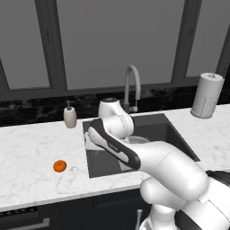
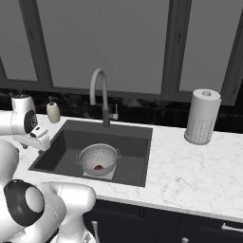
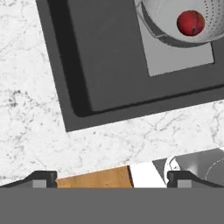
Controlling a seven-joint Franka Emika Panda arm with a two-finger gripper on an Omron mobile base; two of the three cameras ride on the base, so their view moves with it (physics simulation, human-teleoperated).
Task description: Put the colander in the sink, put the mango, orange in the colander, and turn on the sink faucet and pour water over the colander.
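The silvery colander (image 2: 98,159) stands on the light square at the bottom of the dark sink (image 2: 142,130). The dark red mango (image 2: 98,167) lies inside it, as the hand view confirms for the mango (image 3: 190,22) and colander (image 3: 162,26). Well left of the basin, the orange (image 1: 59,165) rests on the marble counter. My gripper (image 3: 111,180) hangs open and empty above the sink's (image 3: 122,65) front left corner, apart from both fruits. The grey gooseneck faucet (image 2: 98,90) rises behind the basin; no water shows.
A beige soap dispenser (image 1: 69,116) stands at the back left of the sink. A paper towel roll (image 2: 202,116) stands on the counter to the right. My own arm hides most of the basin in the left base view.
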